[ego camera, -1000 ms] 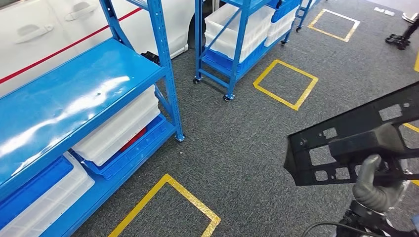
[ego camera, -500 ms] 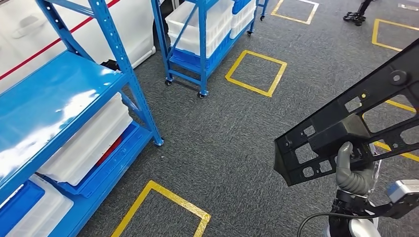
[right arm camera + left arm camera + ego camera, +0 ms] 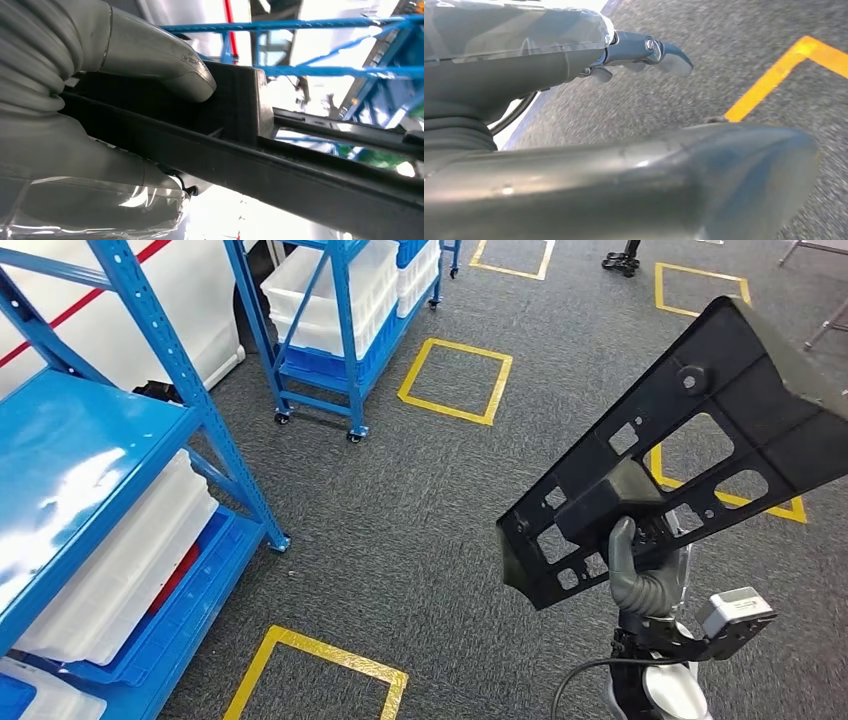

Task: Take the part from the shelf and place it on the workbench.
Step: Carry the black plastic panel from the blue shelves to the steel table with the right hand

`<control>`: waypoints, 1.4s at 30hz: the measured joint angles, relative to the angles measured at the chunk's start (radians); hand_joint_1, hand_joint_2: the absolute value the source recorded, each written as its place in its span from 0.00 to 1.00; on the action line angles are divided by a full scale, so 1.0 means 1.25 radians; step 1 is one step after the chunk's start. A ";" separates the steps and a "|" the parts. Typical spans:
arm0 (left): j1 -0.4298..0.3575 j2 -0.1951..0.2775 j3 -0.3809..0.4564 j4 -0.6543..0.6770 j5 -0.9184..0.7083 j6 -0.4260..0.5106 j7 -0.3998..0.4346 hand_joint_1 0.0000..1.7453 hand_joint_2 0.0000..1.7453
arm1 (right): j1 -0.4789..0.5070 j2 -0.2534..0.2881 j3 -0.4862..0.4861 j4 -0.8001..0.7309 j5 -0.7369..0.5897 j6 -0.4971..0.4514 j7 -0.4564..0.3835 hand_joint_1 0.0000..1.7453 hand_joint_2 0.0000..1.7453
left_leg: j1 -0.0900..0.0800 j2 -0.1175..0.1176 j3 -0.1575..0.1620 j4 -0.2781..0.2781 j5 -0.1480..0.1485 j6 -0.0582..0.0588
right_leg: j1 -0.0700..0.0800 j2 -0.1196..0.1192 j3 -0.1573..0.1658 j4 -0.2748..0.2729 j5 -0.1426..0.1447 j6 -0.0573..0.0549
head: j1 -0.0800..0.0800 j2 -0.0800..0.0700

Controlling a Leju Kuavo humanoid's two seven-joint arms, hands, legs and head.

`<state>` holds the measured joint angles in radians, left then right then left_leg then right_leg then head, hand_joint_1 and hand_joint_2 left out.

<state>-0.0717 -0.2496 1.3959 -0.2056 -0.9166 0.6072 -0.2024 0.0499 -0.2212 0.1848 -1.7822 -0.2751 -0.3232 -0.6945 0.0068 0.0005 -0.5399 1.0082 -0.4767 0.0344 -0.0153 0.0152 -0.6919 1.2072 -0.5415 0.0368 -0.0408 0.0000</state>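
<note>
The blue shelf (image 3: pixel 110 440) is standing off to the left, and the left hand (image 3: pixel 644 52) is hanging over the carpet, fingers apart and holding nothing. The grey carpet (image 3: pixel 400 520) right of the shelf is offering open room. Further right, the right hand (image 3: pixel 645 575) is gripping the black part (image 3: pixel 680 450) above the floor, tilted. Fetching looks done; no worktop is visible, so placing is left.

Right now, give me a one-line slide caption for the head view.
Right hand grips the black perforated part above grey carpet, blue shelving at left.
</note>
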 joint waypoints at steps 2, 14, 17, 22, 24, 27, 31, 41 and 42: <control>0.002 0.000 0.000 0.000 0.000 -0.007 -0.005 0.00 0.00 | -0.006 0.028 0.003 0.002 0.009 0.003 0.000 1.00 1.00 | -0.004 0.021 -0.001 0.001 -0.002 0.001 | 0.000 -0.010 -0.032 0.069 -0.021 0.000 | 0.000 0.000; 0.002 -0.001 -0.013 0.000 -0.029 -0.005 0.033 0.00 0.00 | -0.014 0.104 0.005 -0.001 0.038 0.052 0.000 1.00 1.00 | -0.009 0.021 -0.021 0.088 -0.072 -0.030 | 0.012 -0.024 0.085 -0.156 0.074 -0.050 | 0.000 0.000; 0.006 -0.001 -0.020 0.000 -0.043 0.006 0.052 0.00 0.00 | -0.015 0.117 0.005 0.001 0.043 0.056 0.000 1.00 1.00 | -0.008 0.003 -0.092 0.226 -0.122 -0.033 | 0.012 0.001 0.084 -0.154 0.074 -0.054 | 0.000 0.000; 0.010 -0.001 -0.030 0.000 -0.052 0.009 0.061 0.00 0.00 | -0.015 0.127 0.006 0.003 0.049 0.056 0.000 1.00 1.00 | 0.002 -0.026 -0.027 0.053 -0.012 -0.033 | 0.010 0.044 0.083 -0.142 0.068 -0.043 | 0.000 0.000; 0.010 -0.001 -0.033 0.000 -0.052 0.008 0.057 0.00 0.00 | -0.012 0.129 0.007 0.002 0.050 0.055 0.000 1.00 1.00 | 0.001 -0.039 -0.014 0.021 -0.007 -0.028 | 0.010 0.054 0.078 -0.139 0.070 -0.033 | 0.000 0.000; 0.010 -0.002 -0.035 0.000 -0.046 0.000 0.044 0.00 0.00 | 0.002 0.129 0.008 -0.005 0.050 0.051 0.000 1.00 1.00 | -0.001 -0.025 -0.012 0.014 0.002 -0.014 | 0.006 0.058 0.074 -0.139 0.071 -0.019 | 0.000 0.000; 0.014 -0.002 -0.035 0.000 -0.041 -0.013 0.029 0.00 0.00 | 0.015 0.129 0.008 -0.016 0.050 0.049 0.000 1.00 1.00 | -0.002 0.004 -0.013 0.004 0.008 0.000 | 0.006 -0.001 0.014 -0.011 -0.004 -0.005 | 0.000 0.000; 0.016 -0.003 -0.035 0.000 -0.036 -0.019 0.023 0.00 0.00 | 0.029 0.129 0.003 -0.023 0.049 0.054 -0.001 1.00 1.00 | -0.008 0.046 -0.013 0.004 0.006 -0.002 | 0.007 -0.022 0.019 -0.011 0.014 -0.010 | 0.000 0.000; 0.015 -0.005 -0.035 0.000 -0.035 -0.020 0.022 0.00 0.00 | 0.031 0.129 0.003 -0.026 0.049 0.055 -0.001 1.00 1.00 | -0.009 0.059 -0.010 0.004 0.004 -0.006 | 0.012 -0.032 0.051 -0.073 0.039 -0.017 | 0.000 0.000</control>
<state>-0.0524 -0.2554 1.3523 -0.2056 -0.9607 0.5821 -0.1749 0.0882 -0.0595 0.1880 -1.8149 -0.2139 -0.2547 -0.6953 -0.0047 0.0748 -0.5525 1.0127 -0.4716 0.0273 -0.0004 -0.0251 -0.6281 1.1162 -0.4930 0.0152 -0.0412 0.0000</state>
